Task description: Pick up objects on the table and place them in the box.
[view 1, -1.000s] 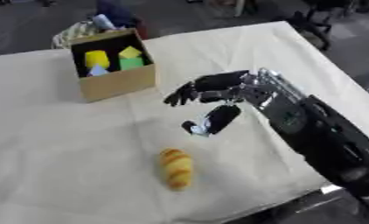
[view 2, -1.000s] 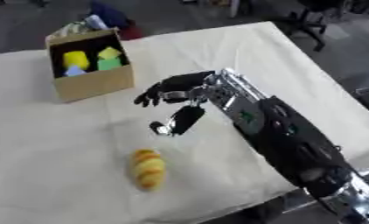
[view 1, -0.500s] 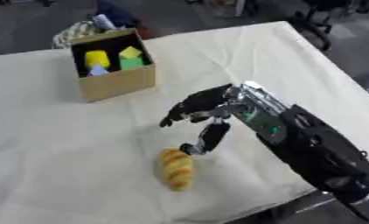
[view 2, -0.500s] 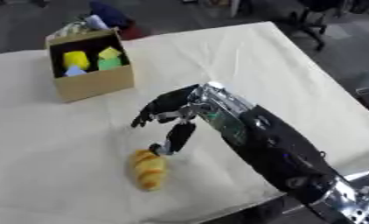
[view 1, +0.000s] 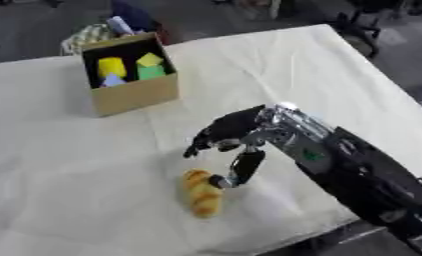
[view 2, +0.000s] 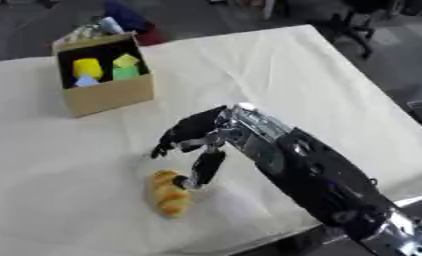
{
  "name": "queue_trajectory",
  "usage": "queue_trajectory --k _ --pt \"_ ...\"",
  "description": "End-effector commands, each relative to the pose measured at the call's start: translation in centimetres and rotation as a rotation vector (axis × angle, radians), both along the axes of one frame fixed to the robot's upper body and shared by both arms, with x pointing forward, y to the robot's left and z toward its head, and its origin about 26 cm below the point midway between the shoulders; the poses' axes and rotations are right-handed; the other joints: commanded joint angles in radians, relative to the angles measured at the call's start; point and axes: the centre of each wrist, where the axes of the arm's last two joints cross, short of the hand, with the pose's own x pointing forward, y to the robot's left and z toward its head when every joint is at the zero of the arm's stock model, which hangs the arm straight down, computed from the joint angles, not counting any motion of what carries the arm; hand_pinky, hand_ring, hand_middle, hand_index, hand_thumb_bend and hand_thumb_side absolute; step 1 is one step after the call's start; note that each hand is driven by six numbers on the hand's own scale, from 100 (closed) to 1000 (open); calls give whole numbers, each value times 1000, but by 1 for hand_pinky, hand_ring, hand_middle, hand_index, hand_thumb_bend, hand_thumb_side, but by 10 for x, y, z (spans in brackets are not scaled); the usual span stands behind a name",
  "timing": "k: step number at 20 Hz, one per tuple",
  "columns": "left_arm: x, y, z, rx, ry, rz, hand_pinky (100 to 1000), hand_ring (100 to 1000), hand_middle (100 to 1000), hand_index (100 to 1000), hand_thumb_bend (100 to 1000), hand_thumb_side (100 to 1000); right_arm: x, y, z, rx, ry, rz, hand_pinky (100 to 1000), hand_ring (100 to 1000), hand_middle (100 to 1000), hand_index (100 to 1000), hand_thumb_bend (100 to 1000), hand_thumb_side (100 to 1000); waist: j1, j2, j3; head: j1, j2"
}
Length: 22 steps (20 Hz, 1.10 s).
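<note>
A cream cloth is covering the desk (view 1: pixel 319 65). At about 11 o'clock on it, an open cardboard box (view 1: pixel 131 75) is sitting upright, holding a yellow block (view 1: pixel 111 66), a green block (view 1: pixel 150 70) and a pale blue piece (view 1: pixel 113 80). A heap of striped and blue things (view 1: pixel 109 27) is lying just behind the box at the desk's far edge. Near 6 o'clock, a golden, ridged bread roll (view 1: pixel 202 192) is lying on the cloth, well apart from the box. The robot's right hand (view 1: pixel 228 132) is reaching in from 4 o'clock and hovering just above the roll's upper end. Its fingers (view 1: pixel 201 142) are staying open, close together, and pointing toward 9 o'clock, while the thumb (view 1: pixel 241 167) is hanging downward, its tip touching or very nearly touching the roll's right side; I cannot tell which. The hand is holding nothing.
</note>
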Motion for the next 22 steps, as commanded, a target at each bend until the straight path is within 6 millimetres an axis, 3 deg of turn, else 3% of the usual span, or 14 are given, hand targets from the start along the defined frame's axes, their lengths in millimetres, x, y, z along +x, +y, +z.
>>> queue_trajectory --k 1,7,11,14,16,17,22 --pt "0 4 8 26 -20 4 698 643 618 835 100 814 -3 -3 10 -78 -45 85 830 856 811 932 158 484 -6 -21 -1 -4 5" --pt "1 2 8 21 -21 3 699 643 618 835 100 820 1 -4 -3 25 -120 67 771 682 589 743 216 368 -4 -19 2 -3 5" --pt "1 2 9 17 -23 2 698 642 618 834 100 822 5 -2 -14 81 -183 52 730 578 499 608 242 355 -2 -19 2 -4 5" --pt "1 1 8 14 -22 0 698 642 618 834 100 824 8 -2 -24 119 -211 34 701 519 451 549 224 332 0 -19 2 -4 5" --pt "1 1 8 13 -23 0 697 642 619 834 100 824 10 0 -28 140 -226 27 686 486 405 496 178 247 2 -19 3 -5 5" --pt "1 1 8 13 -23 0 697 642 621 834 100 825 11 0 -30 150 -232 25 662 464 372 442 129 124 2 -19 3 -5 5" --pt "1 2 8 11 -22 7 698 642 622 834 100 827 17 -6 -27 238 -275 -5 631 452 367 408 116 100 4 -22 3 -1 5"
